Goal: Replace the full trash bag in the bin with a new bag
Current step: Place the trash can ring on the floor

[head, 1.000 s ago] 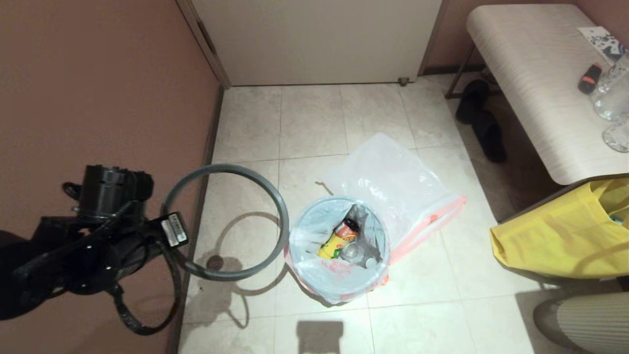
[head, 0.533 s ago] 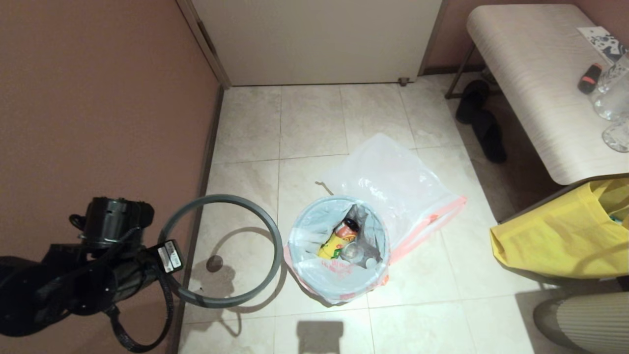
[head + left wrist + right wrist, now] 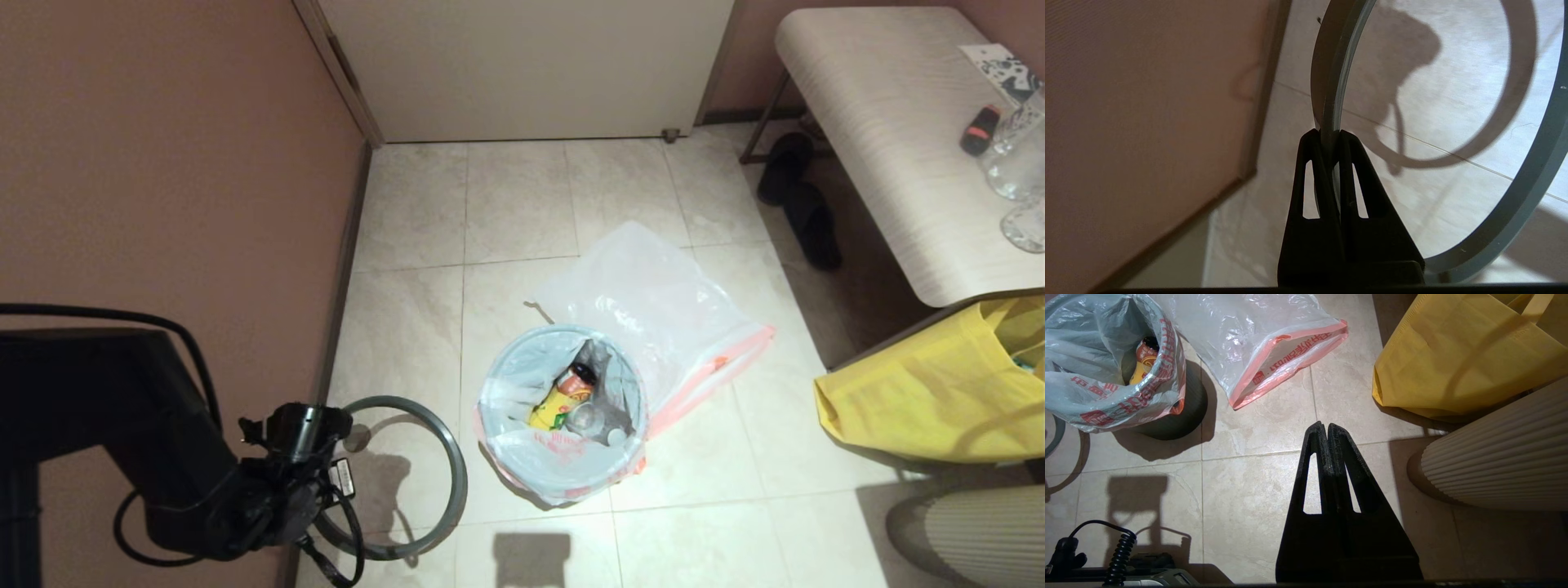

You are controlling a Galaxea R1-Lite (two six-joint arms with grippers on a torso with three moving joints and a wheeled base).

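Left end effector (image 3: 1326,134) pinching grey hoop rim (image 3: 451,457) low by the wall, left of the bin (image 3: 1184,412). Full trash bag (image 3: 563,408) sitting inside. Right end effector (image 3: 1327,426) hanging closed, empty.

Head view looks steeply down at the tiled floor (image 3: 522,204); left wrist peers close along the wall (image 3: 1147,102) — right wrist hangs high, sharing the bin (image 3: 1175,412) with head.

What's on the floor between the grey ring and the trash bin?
Nothing but bare floor tile. In the head view, the grey ring, pinched in the left gripper, hangs just left of the bin, whose full trash bag remains inside.
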